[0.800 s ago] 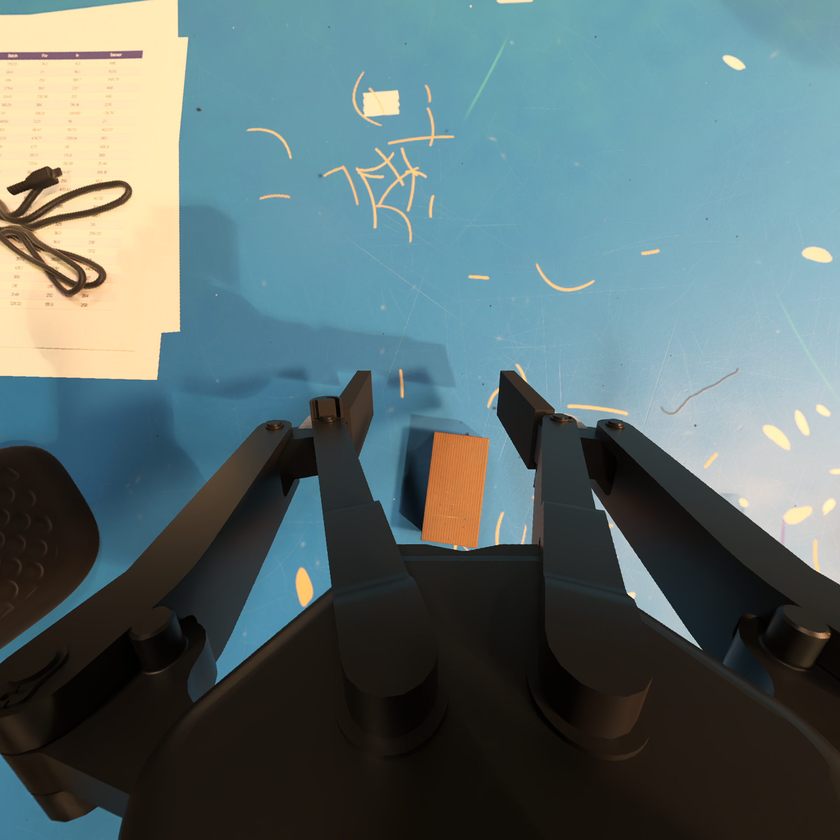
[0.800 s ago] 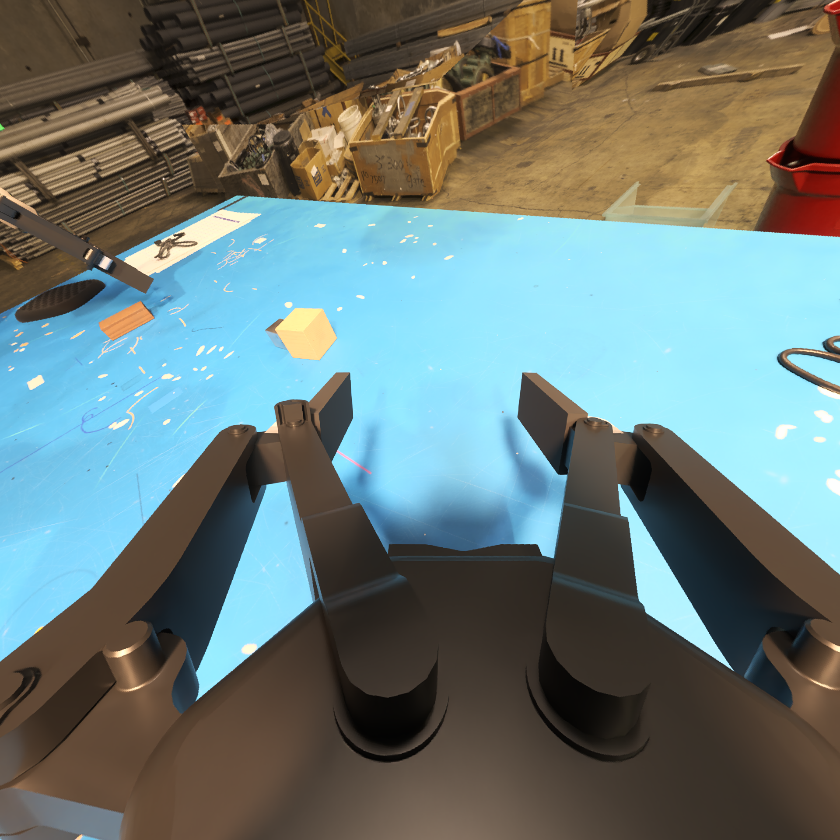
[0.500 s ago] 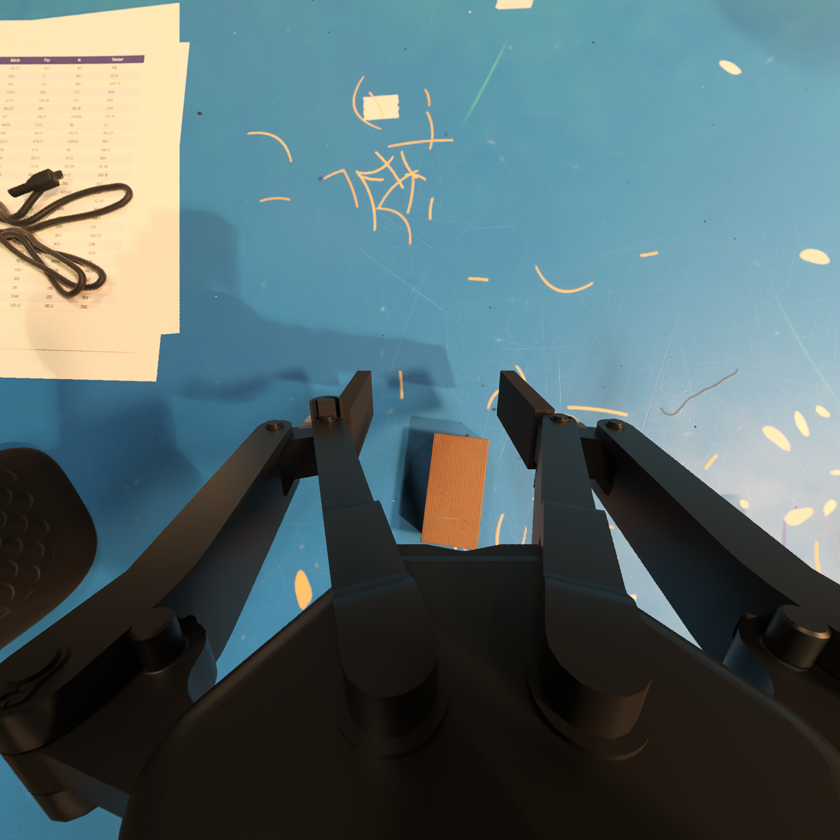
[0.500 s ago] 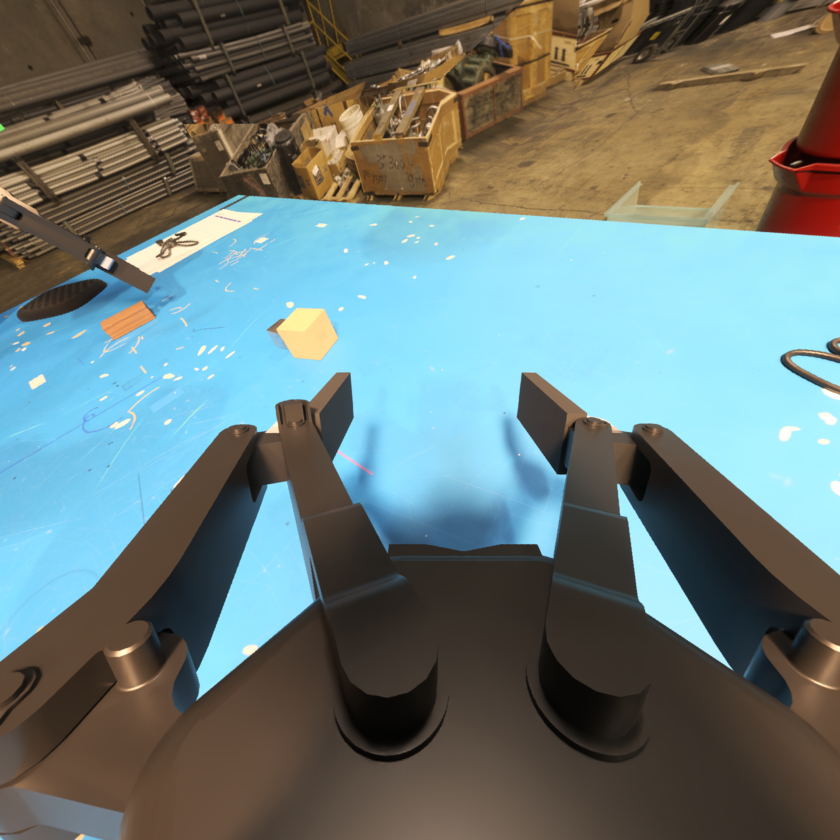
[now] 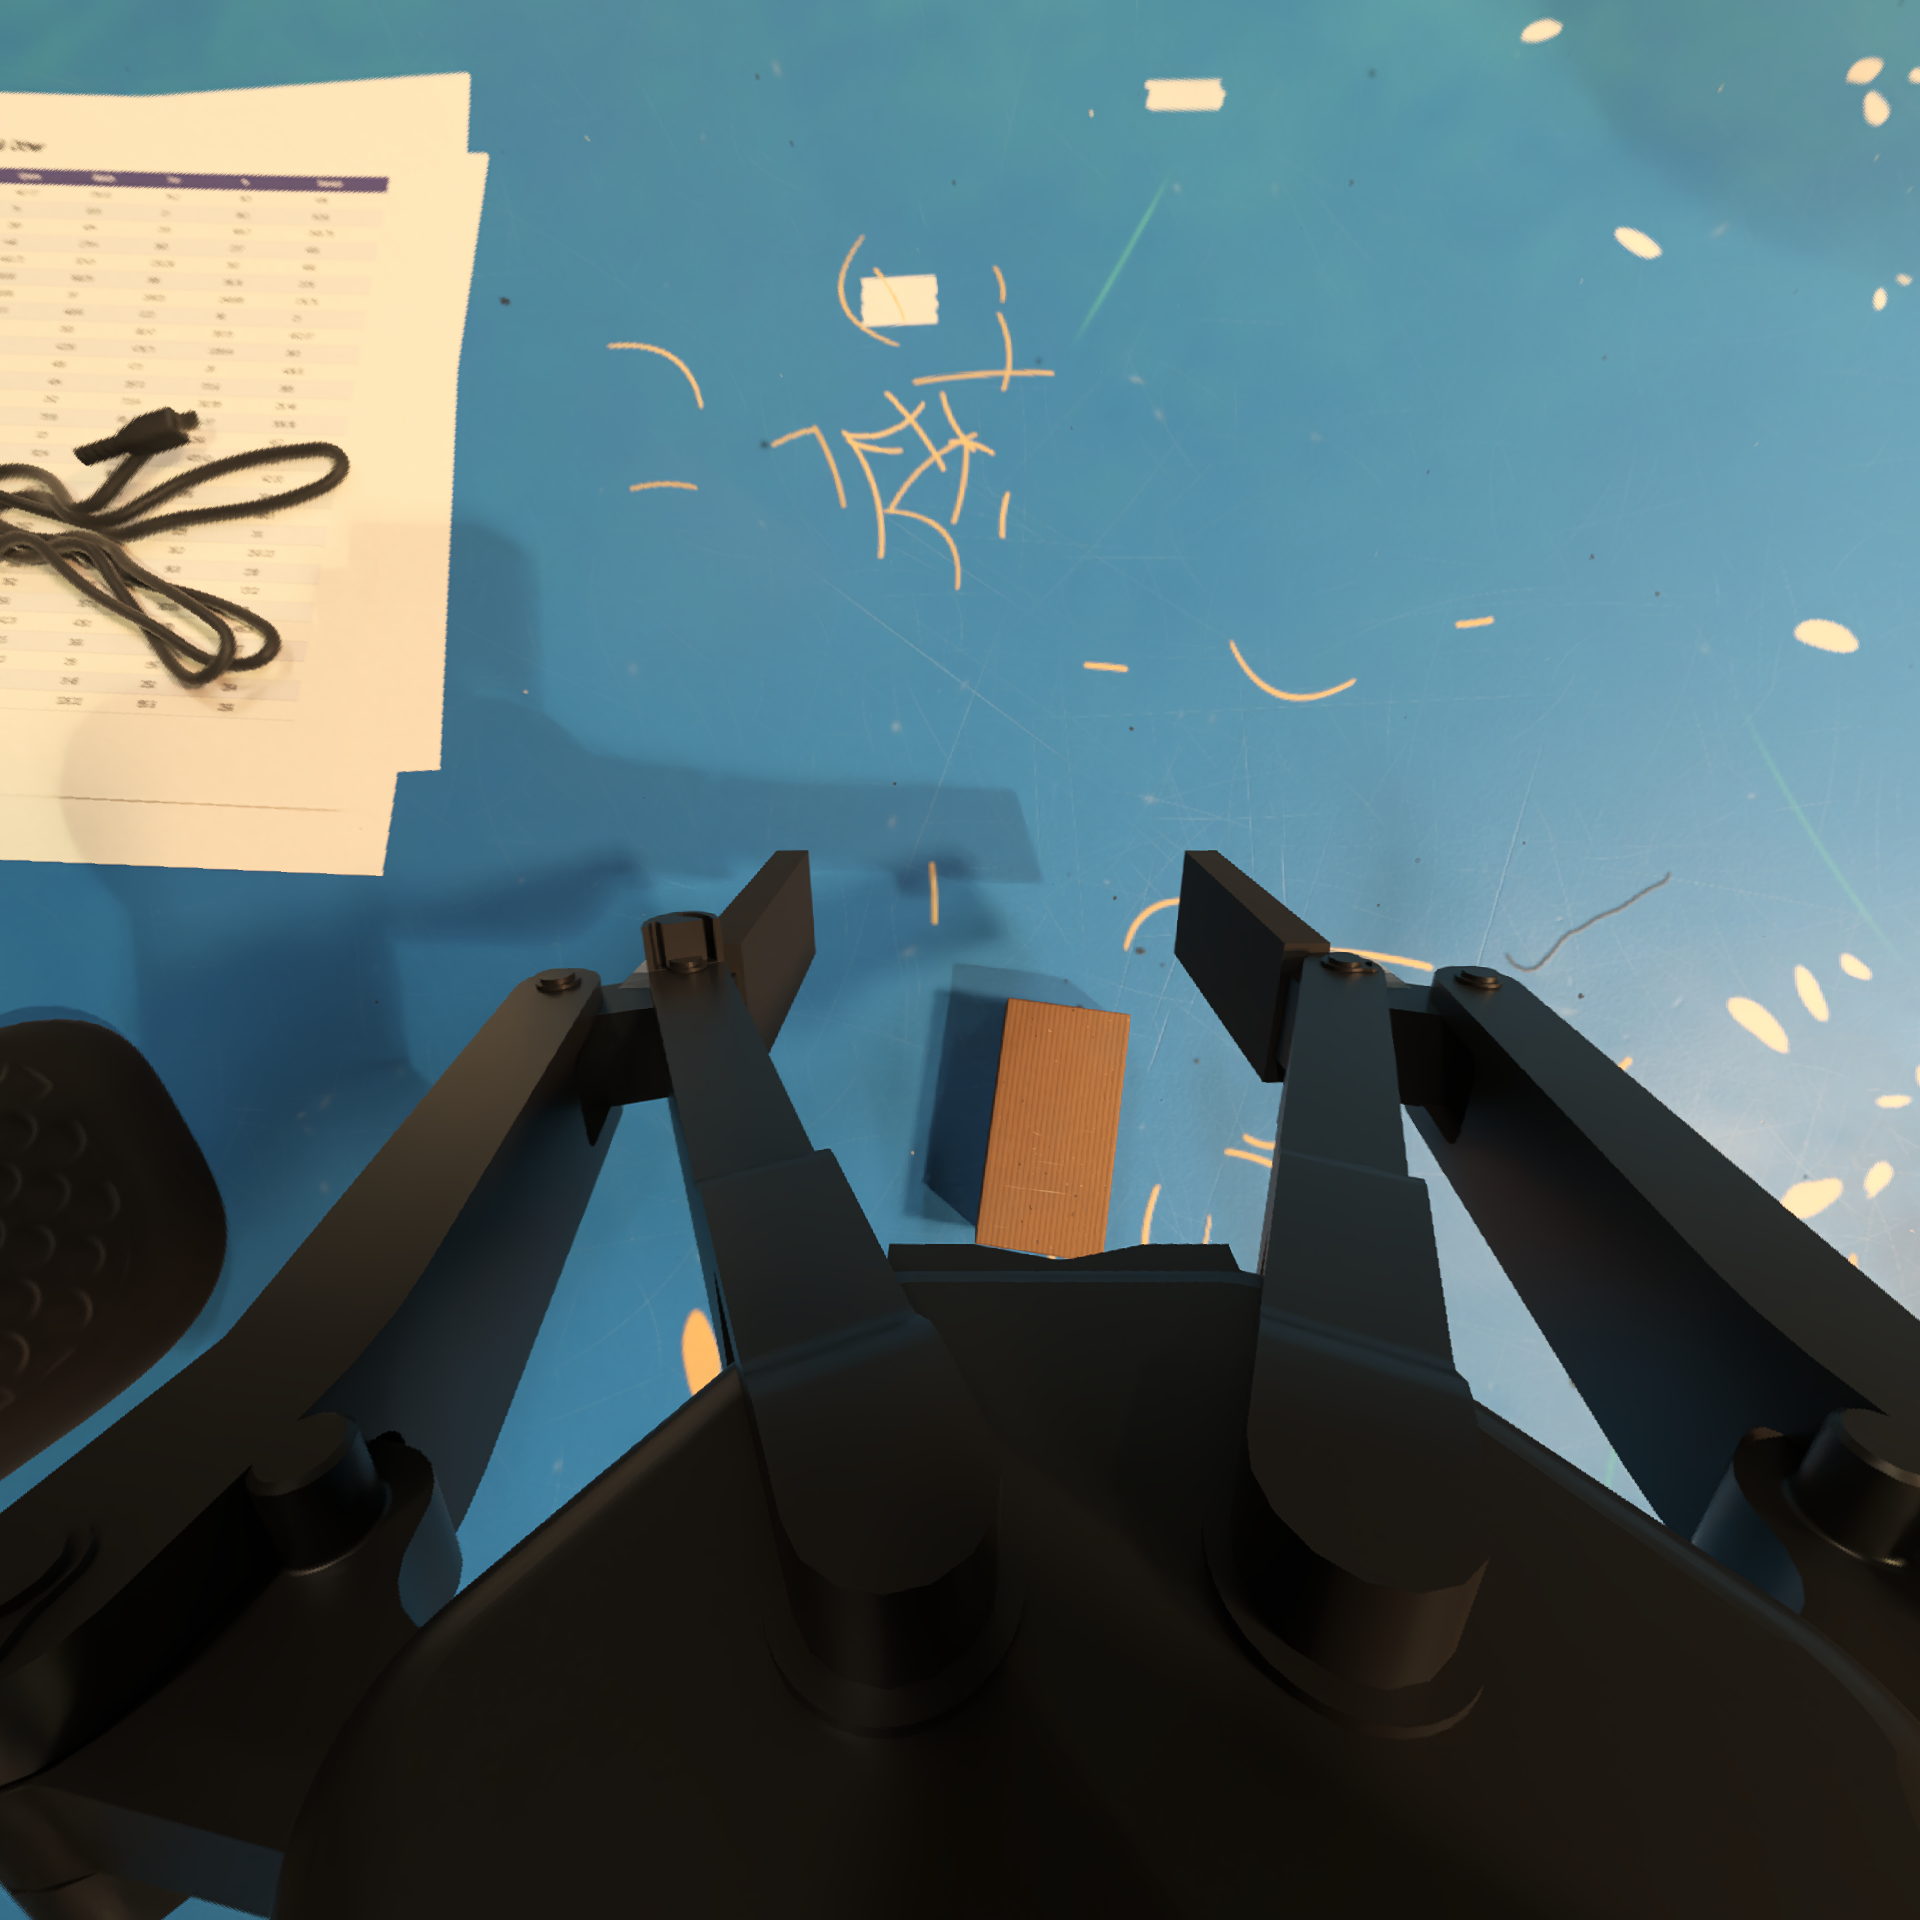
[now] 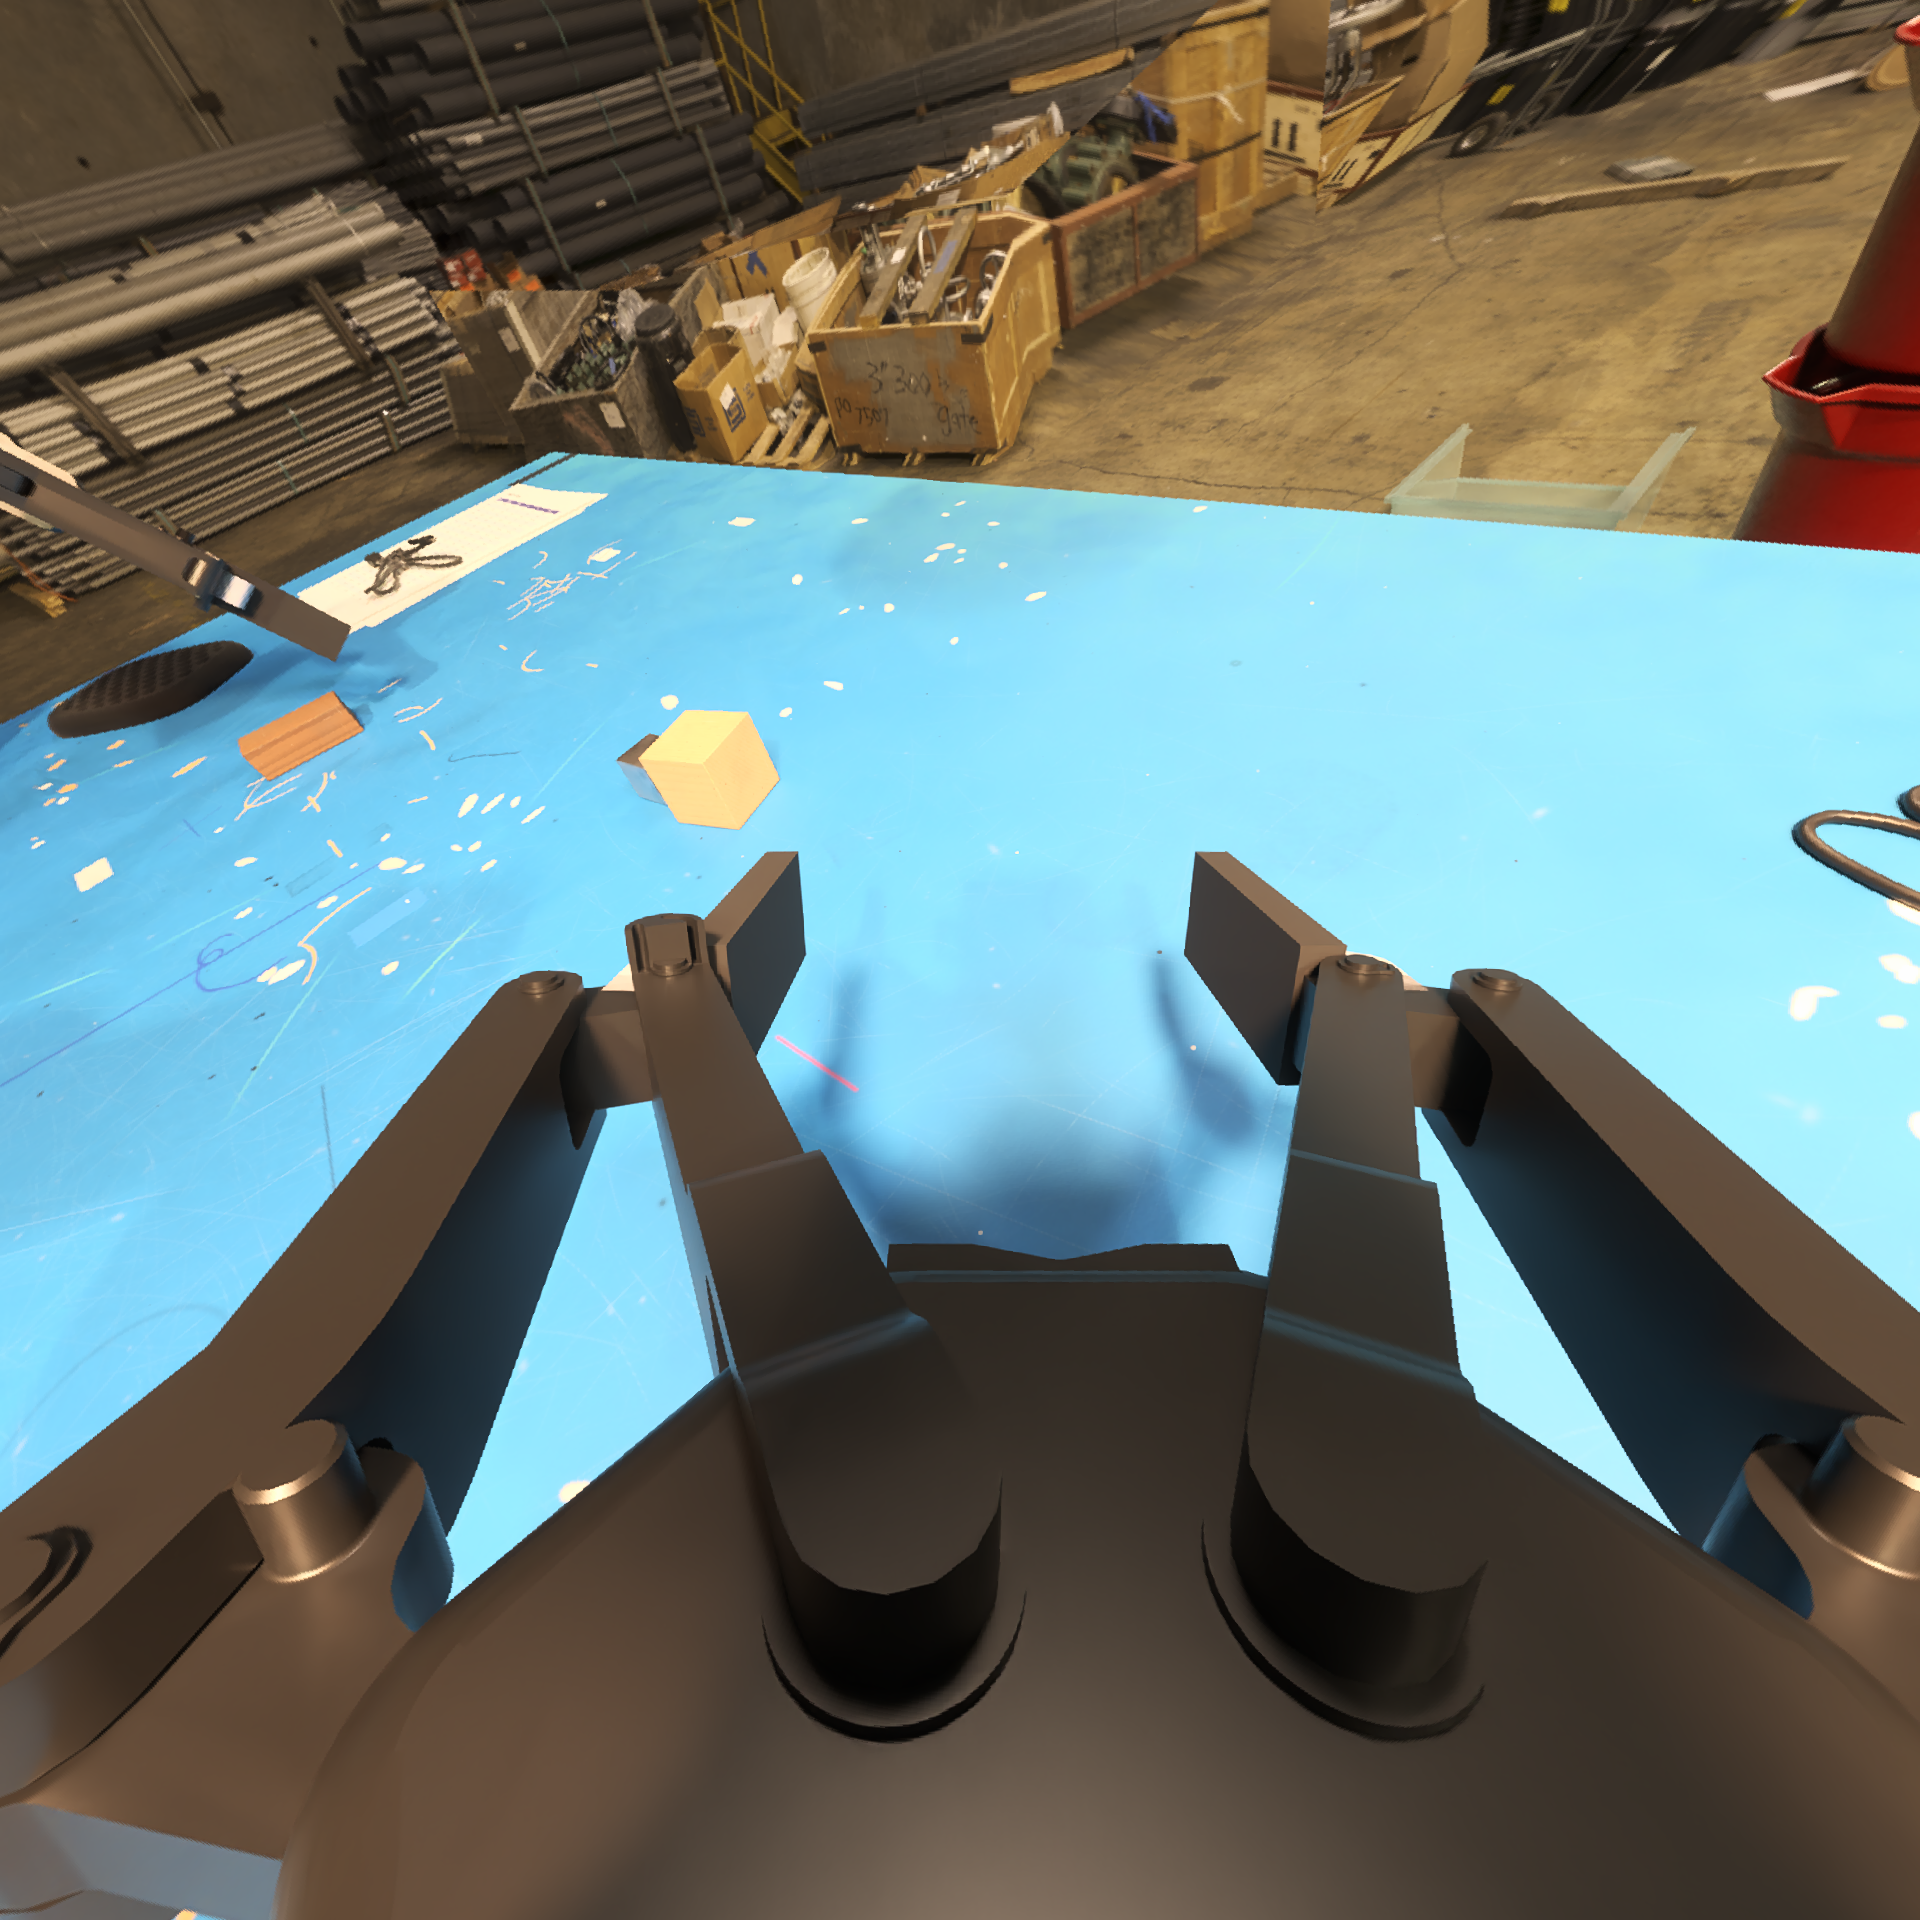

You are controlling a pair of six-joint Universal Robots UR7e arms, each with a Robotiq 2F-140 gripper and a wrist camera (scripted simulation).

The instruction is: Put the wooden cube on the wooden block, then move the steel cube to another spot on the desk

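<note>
The flat wooden block [image 5: 1055, 1122] lies on the blue desk, below and between the open fingers of my left gripper [image 5: 995, 920], which hovers above it, empty. The block also shows far left in the right wrist view [image 6: 299, 734], with the left gripper's finger [image 6: 260, 613] above and behind it. The pale wooden cube [image 6: 711, 767] sits mid-desk, with a small grey steel cube [image 6: 637, 774] touching its left side, mostly hidden. My right gripper [image 6: 995, 920] is open and empty, above bare desk short of the cubes.
White printed sheets [image 5: 218, 468] with a coiled black cable [image 5: 156, 540] lie at the far left. A black textured oval pad [image 5: 83, 1216] sits by the left edge. A dark cable loop [image 6: 1860, 852] lies at the right. The desk's far edge [image 6: 1143, 488] borders the warehouse floor.
The left wrist view has shifted slightly: the papers and scratch marks sit a little lower in frame, and the block stays between the fingers. The right gripper has not moved.
</note>
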